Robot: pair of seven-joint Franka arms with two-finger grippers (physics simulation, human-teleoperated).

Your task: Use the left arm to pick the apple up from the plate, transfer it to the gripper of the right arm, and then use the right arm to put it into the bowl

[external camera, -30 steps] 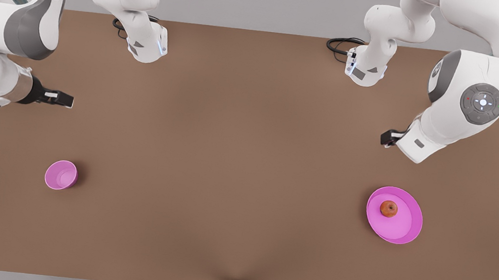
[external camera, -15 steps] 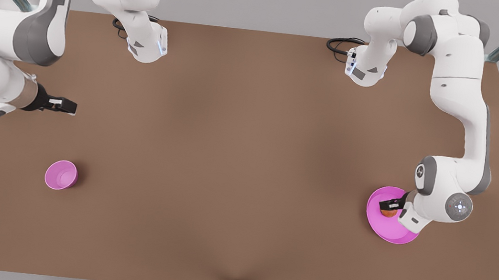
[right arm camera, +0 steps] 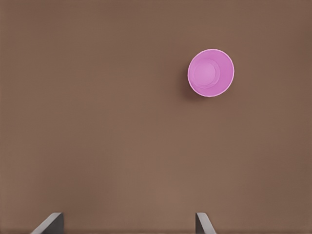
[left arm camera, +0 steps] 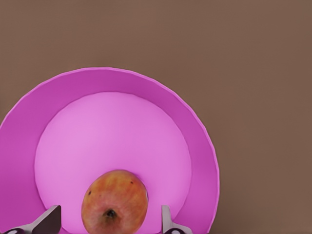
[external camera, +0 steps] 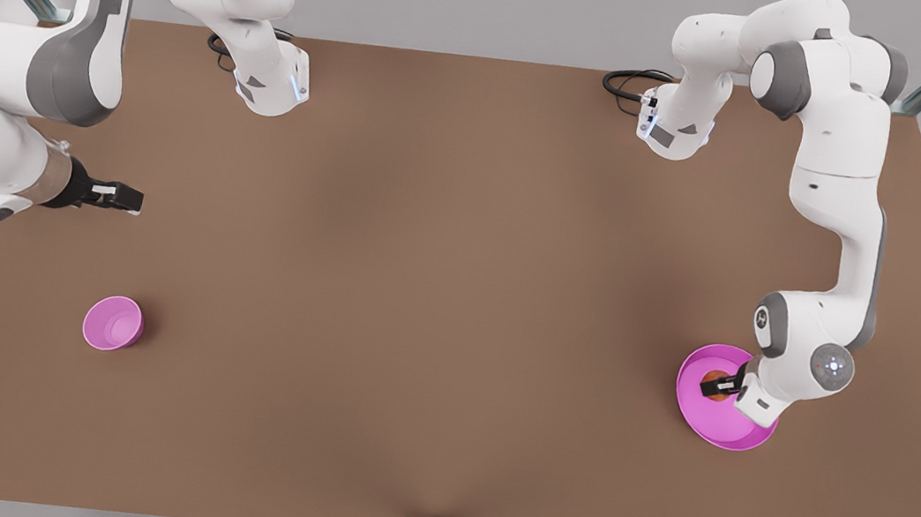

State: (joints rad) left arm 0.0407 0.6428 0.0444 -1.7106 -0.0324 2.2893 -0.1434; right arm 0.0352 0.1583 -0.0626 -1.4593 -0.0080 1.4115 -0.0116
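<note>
From my station I see the small round red-orange apple (left arm camera: 114, 201) with its yellowish flush sitting on the floor of the wide, shallow magenta-pink plate (left arm camera: 197, 126), off centre toward one side. On the front view the apple (external camera: 713, 386) lies at the plate (external camera: 718, 430) near the brown table's (external camera: 438, 291) right side in that view.

The left arm's slim black gripper (external camera: 722, 386) is down over the fruit. Its wrist view shows the two fingertips (left arm camera: 48, 222) spread apart on either side of the apple, with a gap between each tip and the skin, so the gripper is wide and holding nothing.

I judge we are in the first step: the pick from the plate, with the fingers bracketing the fruit but not yet closed. The next move, as I read it, calls for closing squarely on the apple's widest part, since the round body could roll or squirt out across the smooth dish, then a straight lift clear of the low rim.

The right arm's skeletal black gripper (external camera: 111, 196) waits at the front view's left, fingers spread and empty, above bare table. The small, deep magenta-pink bowl (external camera: 113, 323) stands near it, well apart from the plate.
</note>
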